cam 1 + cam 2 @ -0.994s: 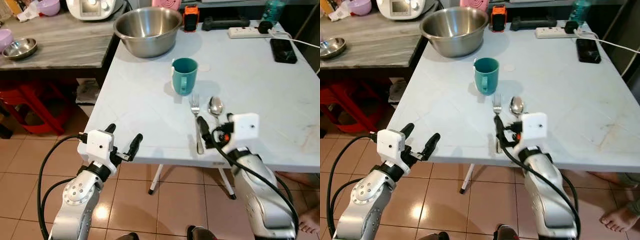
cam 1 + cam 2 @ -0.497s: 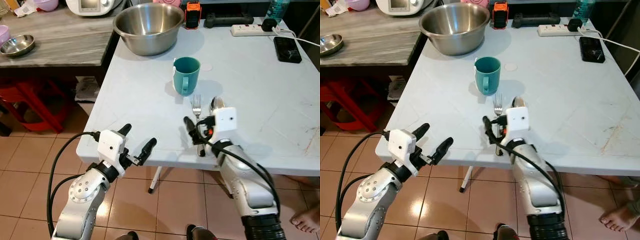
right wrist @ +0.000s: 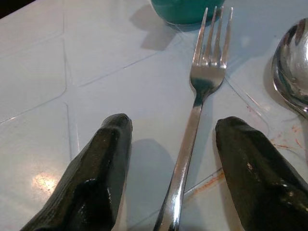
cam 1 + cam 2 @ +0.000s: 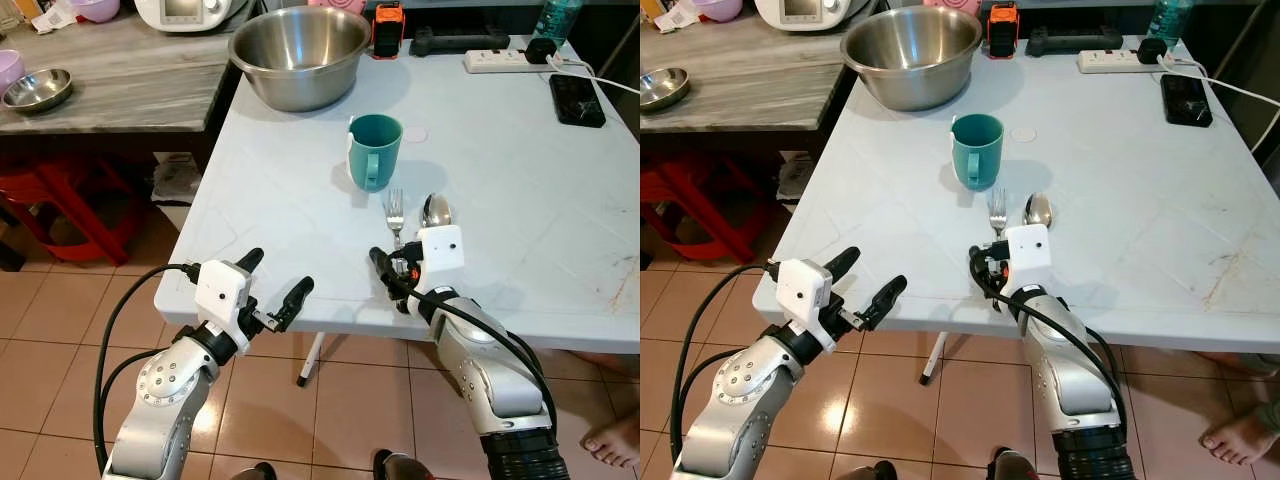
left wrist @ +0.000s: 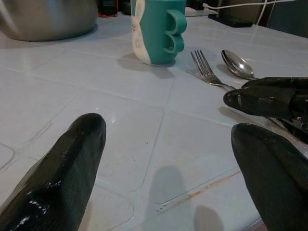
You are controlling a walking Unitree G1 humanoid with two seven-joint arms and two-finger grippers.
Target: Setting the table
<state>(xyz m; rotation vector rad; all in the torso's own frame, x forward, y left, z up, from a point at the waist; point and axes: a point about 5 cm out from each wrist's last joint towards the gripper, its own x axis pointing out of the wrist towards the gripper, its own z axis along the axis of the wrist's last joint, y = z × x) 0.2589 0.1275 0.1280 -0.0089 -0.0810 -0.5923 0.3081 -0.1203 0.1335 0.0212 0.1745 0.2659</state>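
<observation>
A steel fork (image 4: 392, 210) and spoon (image 4: 435, 210) lie side by side on the pale blue table (image 4: 280, 200), just in front of a teal mug (image 4: 374, 152). My right gripper (image 4: 392, 276) is low over the near end of the fork's handle. It is open, with one black finger on each side of the handle (image 3: 185, 144), touching nothing. The spoon's bowl (image 3: 293, 67) lies beside the far finger. My left gripper (image 4: 272, 277) hangs open at the table's front edge, left of the fork, with nothing between its fingers (image 5: 82, 144).
A large steel bowl (image 4: 299, 45) stands at the table's back, with an orange device (image 4: 386, 30), a power strip (image 4: 505, 60) and a phone (image 4: 577, 98) to its right. A side counter (image 4: 120, 90) and red stool (image 4: 60, 200) are on the left. A person's foot (image 4: 610, 445) is bottom right.
My right gripper has come down and in over the fork's handle, and now straddles it. My left gripper shifted slightly at the table's front edge and then held still.
</observation>
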